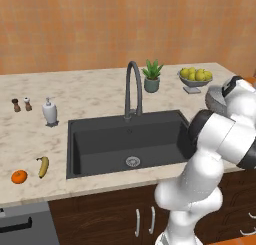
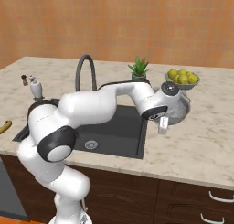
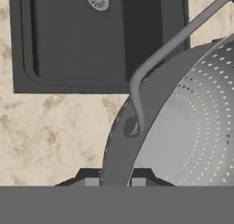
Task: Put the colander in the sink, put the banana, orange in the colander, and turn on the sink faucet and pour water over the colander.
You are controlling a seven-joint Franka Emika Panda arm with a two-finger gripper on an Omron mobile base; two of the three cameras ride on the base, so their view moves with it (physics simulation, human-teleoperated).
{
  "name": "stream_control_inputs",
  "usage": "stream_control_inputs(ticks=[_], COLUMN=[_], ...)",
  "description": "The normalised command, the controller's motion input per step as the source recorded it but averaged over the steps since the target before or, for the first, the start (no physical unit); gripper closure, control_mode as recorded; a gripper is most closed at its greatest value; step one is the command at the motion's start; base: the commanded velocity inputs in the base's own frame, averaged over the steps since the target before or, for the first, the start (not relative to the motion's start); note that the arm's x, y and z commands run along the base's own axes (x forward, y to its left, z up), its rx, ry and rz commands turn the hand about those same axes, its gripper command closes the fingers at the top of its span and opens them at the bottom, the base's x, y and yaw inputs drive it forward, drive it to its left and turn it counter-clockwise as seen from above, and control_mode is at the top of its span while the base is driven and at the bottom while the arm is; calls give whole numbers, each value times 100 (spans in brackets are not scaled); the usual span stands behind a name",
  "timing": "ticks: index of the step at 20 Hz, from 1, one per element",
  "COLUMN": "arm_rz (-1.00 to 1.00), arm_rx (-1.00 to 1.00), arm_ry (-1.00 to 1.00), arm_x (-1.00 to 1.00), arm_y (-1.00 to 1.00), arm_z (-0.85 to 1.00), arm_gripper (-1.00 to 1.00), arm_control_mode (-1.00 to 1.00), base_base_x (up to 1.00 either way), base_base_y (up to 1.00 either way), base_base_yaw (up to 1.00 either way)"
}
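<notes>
The two dark-fingered gripper (image 3: 115, 181) is pinched on the rolled rim of the round, perforated silvery metal colander (image 3: 192, 127), which is held above the speckled beige marble counter (image 2: 192, 145) just right of the matte black rectangular sink (image 1: 125, 144). Left of the basin lie a curved yellow banana (image 1: 43, 166) and a small orange (image 1: 19, 176). Behind it rises the slim dark gooseneck faucet (image 1: 133, 86).

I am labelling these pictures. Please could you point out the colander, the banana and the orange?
colander (image 3: 183, 127): hand view, on its perforated inner wall.
banana (image 1: 43, 166): left base view, on the middle of its yellow body.
orange (image 1: 19, 176): left base view, on the centre of the fruit.
</notes>
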Motion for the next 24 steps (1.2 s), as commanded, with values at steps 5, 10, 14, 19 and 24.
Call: stream_control_inputs(ticks=[5,10,14,19,24], arm_rz=[54,40,38,37,30], arm_rx=[-29,-22,-12,-4,-1], arm_ry=[0,-4,-1,8,21], arm_x=[-13,-37,-42,-3,5], arm_y=[94,95,79,79,31], arm_z=[11,3,0,-5,-26], arm_gripper=[100,100,100,100,100], arm_control_mode=[-100,-100,-100,-100,-100], base_base_x=[0,0,0,0,0], base_base_y=[0,0,0,0,0], base_base_yaw=[0,0,0,0,0])
